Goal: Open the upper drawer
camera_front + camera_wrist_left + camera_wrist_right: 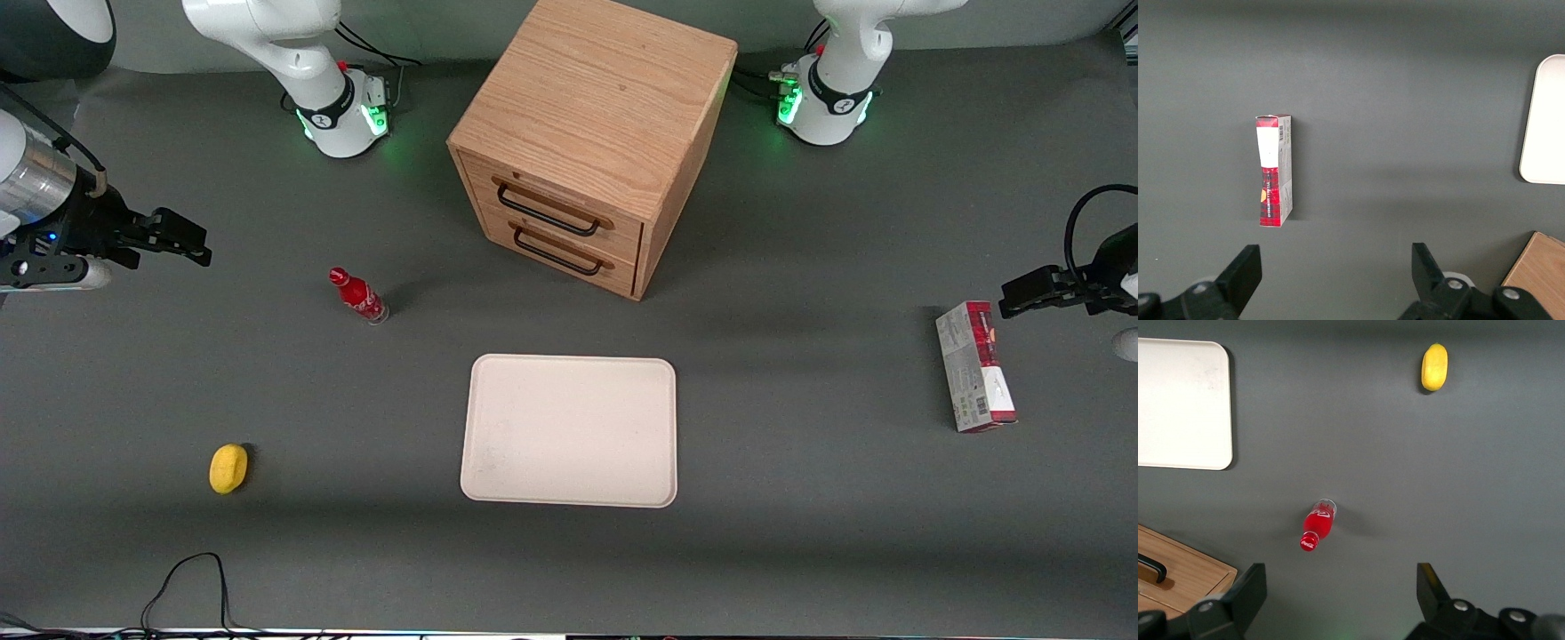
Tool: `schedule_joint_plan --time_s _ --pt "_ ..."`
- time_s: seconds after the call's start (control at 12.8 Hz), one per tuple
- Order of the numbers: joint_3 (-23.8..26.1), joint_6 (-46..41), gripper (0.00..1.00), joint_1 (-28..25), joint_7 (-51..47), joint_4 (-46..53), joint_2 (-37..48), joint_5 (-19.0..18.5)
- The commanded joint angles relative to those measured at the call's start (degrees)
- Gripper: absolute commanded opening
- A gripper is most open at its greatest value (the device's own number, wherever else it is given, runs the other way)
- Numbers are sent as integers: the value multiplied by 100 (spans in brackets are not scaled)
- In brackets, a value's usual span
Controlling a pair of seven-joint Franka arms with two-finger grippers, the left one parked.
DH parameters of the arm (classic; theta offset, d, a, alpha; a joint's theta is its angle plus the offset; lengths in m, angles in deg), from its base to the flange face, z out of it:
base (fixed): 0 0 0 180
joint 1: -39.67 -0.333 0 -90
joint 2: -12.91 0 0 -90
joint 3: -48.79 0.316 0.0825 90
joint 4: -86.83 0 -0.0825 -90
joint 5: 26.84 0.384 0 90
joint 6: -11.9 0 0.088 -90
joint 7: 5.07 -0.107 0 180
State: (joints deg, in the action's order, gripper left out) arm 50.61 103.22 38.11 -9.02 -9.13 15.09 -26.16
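The wooden cabinet (596, 98) stands at the table's middle, farther from the front camera than the tray. Its upper drawer (613, 216) is shut, with a thin black wire handle (544, 212). The lower drawer (613, 267) below it is shut too. My right gripper (203, 249) hangs open and empty above the table, far off toward the working arm's end and well apart from the cabinet. In the right wrist view the gripper (1341, 577) has its fingers wide apart over bare mat. A corner of the cabinet (1191, 577) with part of a black handle (1153, 568) shows there.
A red bottle (357, 296) stands between my gripper and the cabinet and shows in the right wrist view (1318, 525). A yellow fruit (228, 468) lies nearer the front camera. A white tray (569, 431) lies in front of the cabinet. A red box (974, 366) lies toward the parked arm's end.
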Motion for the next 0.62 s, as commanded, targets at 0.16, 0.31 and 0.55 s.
schedule_joint_plan --time_s 0.16,0.31,0.55 --pt "-50 16 100 -47 131 104 -77 98" --pt "-15 34 100 -177 131 331 -234 107" --pt "150 8 100 -415 122 841 -656 151"
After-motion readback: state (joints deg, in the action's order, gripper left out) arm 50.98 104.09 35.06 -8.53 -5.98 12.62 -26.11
